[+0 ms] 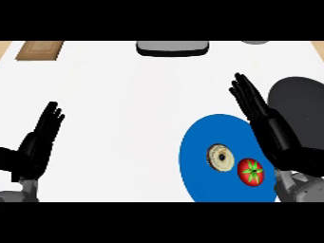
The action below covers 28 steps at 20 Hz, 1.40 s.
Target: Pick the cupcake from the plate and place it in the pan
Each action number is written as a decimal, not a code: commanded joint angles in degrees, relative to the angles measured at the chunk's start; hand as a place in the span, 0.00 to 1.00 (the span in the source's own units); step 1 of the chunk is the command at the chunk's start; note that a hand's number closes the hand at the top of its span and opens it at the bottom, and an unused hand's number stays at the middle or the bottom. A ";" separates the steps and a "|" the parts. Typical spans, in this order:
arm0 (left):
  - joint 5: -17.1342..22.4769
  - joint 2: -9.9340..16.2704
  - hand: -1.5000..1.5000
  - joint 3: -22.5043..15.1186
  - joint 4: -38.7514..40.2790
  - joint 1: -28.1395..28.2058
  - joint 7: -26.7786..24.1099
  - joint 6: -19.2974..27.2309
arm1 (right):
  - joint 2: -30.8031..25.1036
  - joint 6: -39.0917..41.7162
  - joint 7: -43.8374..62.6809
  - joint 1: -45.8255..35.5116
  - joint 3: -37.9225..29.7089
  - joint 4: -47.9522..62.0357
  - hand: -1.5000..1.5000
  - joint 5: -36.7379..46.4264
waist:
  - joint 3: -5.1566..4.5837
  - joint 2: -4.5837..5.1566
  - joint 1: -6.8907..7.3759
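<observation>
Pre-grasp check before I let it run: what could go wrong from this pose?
1. A tomato sits right beside the cupcake on the blue plate; the fingers could knock or grab it instead.
2. The right hand is open and lies across the plate's right edge, partly hiding the dark pan, so placement may be hard to judge.
3. The cupcake looks tipped on its side and may roll.

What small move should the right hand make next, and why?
Probably swing the right hand left and down toward the cupcake. Its fingers are straight and hold nothing, while the cupcake still lies on the blue plate beside a tomato, not in the dark pan.
</observation>
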 commanded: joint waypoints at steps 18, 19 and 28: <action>-2.03 -1.59 0.50 0.81 -8.73 -7.67 16.14 7.37 | -23.84 6.77 -10.32 23.89 -21.92 -12.45 0.00 13.56 | 0.23 0.37 -0.72; -0.82 0.03 0.50 1.67 -9.66 -7.37 17.94 5.79 | -25.02 7.55 -10.53 23.92 -22.14 -12.39 0.00 14.96 | 0.23 0.36 -0.36; -1.74 -2.01 0.50 0.86 -9.48 -9.11 19.01 5.18 | -30.97 13.08 12.69 12.09 -12.56 -21.68 0.00 24.98 | 0.09 0.78 1.58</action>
